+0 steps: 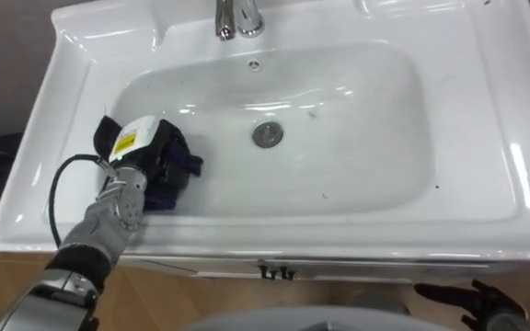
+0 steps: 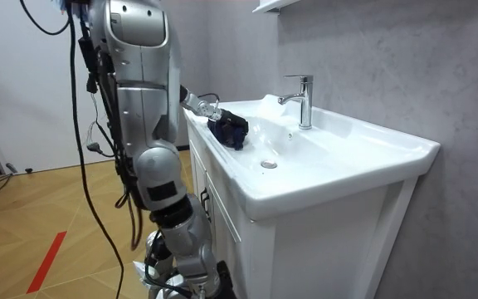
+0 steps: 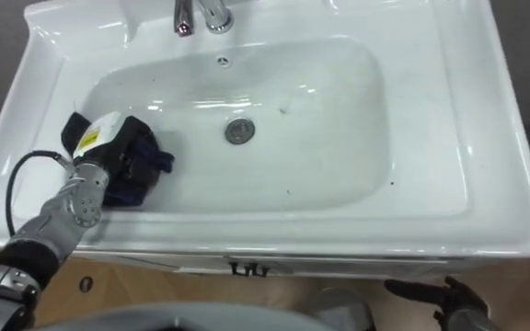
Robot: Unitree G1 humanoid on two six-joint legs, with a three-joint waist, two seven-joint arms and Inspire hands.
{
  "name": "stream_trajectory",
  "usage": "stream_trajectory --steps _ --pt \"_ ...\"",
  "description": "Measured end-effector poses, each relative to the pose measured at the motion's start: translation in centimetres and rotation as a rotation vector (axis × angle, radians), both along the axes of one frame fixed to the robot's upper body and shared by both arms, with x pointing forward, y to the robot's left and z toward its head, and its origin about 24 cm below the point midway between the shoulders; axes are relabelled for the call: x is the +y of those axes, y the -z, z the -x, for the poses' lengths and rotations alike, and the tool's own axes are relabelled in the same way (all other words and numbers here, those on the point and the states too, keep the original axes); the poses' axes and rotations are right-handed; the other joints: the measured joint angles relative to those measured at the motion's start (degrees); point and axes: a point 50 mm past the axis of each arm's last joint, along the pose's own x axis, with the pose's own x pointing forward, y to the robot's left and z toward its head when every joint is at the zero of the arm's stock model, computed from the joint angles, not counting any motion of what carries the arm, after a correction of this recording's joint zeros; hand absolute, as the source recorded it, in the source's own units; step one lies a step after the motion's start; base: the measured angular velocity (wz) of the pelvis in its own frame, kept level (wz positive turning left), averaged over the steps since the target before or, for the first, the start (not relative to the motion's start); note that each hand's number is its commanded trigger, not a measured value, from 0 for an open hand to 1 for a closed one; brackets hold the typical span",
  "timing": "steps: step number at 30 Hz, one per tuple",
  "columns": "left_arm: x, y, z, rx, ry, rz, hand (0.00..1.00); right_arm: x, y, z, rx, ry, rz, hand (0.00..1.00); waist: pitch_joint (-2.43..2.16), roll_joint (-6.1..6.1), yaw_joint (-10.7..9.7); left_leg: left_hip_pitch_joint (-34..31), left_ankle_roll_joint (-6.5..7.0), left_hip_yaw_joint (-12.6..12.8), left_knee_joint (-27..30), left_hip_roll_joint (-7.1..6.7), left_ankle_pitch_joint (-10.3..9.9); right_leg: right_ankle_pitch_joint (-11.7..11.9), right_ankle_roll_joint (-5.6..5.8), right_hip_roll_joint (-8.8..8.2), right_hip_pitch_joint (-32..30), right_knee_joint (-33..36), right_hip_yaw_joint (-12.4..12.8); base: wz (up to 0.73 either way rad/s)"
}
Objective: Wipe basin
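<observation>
at the left of the basin (image 1: 366, 156), the left hand (image 1: 139, 158) grips a dark blue cloth (image 1: 182, 164), fingers curled.

Stands upright at the front of a white cabinet (image 2: 305, 249), on its side toward the room view's left, facing the grey wall (image 2: 388, 66). Reaches the left hand (image 2: 210, 108) over the rim into the basin (image 2: 347, 149) and holds it on a dark blue cloth (image 2: 229, 131) bunched against the bowl's left slope. Behind the bowl, a chrome tap (image 2: 304, 100), upright, spout over the bowl; at the bottom, a round drain (image 2: 268, 164), apart from the cloth. Lower down, a dark handle (image 2: 204, 202) on the cabinet front and a red strip (image 2: 46, 264) on the wooden floor (image 2: 23, 208).
</observation>
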Motion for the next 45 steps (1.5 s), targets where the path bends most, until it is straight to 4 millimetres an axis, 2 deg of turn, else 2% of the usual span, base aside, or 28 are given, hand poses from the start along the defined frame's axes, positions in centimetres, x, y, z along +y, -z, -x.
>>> stream_trajectory --steps 5,7,8,9,11,13,17,25,29,34,42,45 --pt "-0.1 -2.0 -1.3 -0.098 -0.008 -0.022 1.0 -0.4 0.0 1.5 0.048 -0.016 0.017 0.0 0.16 -1.24 0.76 0.24 -0.12 -3.02 -0.52 -0.52 0.06 0.15 0.26 -0.1 1.54 -1.05 -2.22 0.21" --pt "0.1 -2.7 -1.6 -0.131 -0.025 -0.018 1.0 -0.4 0.0 1.7 0.072 -0.047 0.027 0.0 0.23 -1.61 1.1 0.24 -0.17 -3.33 -0.52 -0.63 0.1 0.24 0.38 -0.11 1.9 -1.6 -2.43 0.14" --pt "0.2 -3.2 -1.9 -0.155 -0.038 -0.016 1.0 -0.4 0.1 2.0 0.089 -0.057 0.03 0.0 -0.07 -1.3 1.23 0.32 -0.17 -3.5 -0.53 -0.7 0.11 0.42 0.41 -0.11 2.13 -1.94 -2.51 0.05" --pt "0.2 -3.5 -2.0 -0.169 -0.043 -0.015 1.0 -0.3 0.1 2.1 0.094 -0.06 0.029 0.0 0.15 -1.61 1.27 0.44 -0.18 -3.69 -0.55 -0.73 0.12 0.49 0.46 -0.12 2.31 -1.95 -2.57 0.06" --pt "0.6 -4.8 -2.5 -0.244 -0.071 -0.012 1.0 -0.2 0.2 2.4 0.108 -0.066 0.026 0.0 0.25 -1.97 1.68 1.5 -0.16 -4.03 -0.62 -0.94 0.12 0.65 0.73 -0.2 3.66 -2.55 -2.7 0.05" --pt "0.8 -5.6 -2.8 -0.294 -0.084 -0.025 1.0 -0.2 0.3 2.8 0.125 -0.079 0.028 0.0 0.14 -2.1 1.69 1.74 -0.12 -4.46 -0.56 -1.06 0.11 1.01 1.01 -0.16 4.14 -3.46 -3.05 0.07" --pt "1.1 -7.5 -3.3 -0.411 -0.094 -0.06 1.0 0.3 0.5 3.0 0.168 -0.158 0.032 0.0 0.08 -2.1 2.27 1.7 0.16 -4.73 -0.4 -1.17 0.12 1.73 1.3 -0.1 4.91 -4.15 -3.25 0.02" --pt "1.2 -10.4 -3.7 -0.556 -0.083 -0.111 1.0 0.8 0.8 3.3 0.18 -0.174 0.019 0.0 0.0 -1.99 2.93 2.24 0.69 -5.11 -0.28 -1.49 0.39 2.17 1.5 -0.17 6.3 -5.69 -4.02 0.05" --pt "0.8 -11.7 -3.9 -0.627 -0.08 -0.117 1.0 0.9 0.8 3.5 0.193 -0.178 0.016 0.0 -0.34 -1.51 3.8 2.63 0.73 -4.98 -0.41 -1.59 0.42 2.19 1.53 -0.22 6.49 -5.97 -3.64 -0.04" --pt "0.9 -11.9 -3.1 -0.652 -0.08 -0.122 1.0 1.0 0.8 3.4 0.195 -0.199 0.014 0.0 -0.35 -1.56 4.0 3.23 0.73 -5.12 -0.52 -1.64 0.41 2.2 1.55 -0.22 7.04 -6.01 -3.64 0.0" --pt "1.0 -11.9 -3.1 -0.647 -0.081 -0.144 1.0 1.2 0.9 3.4 0.199 -0.207 0.012 0.0 -0.43 -1.41 4.54 3.12 0.72 -5.15 -0.52 -1.6 0.41 2.2 1.55 -0.13 7.04 -6.03 -2.9 -0.03" --pt "1.3 -12.0 -3.1 -0.65 -0.07 -0.174 1.0 1.4 1.0 3.6 0.206 -0.207 0.006 0.0 -0.28 -1.24 4.54 3.17 0.72 -5.13 -0.49 -1.58 0.4 2.24 1.57 -0.07 7.02 -5.95 -2.68 0.0"
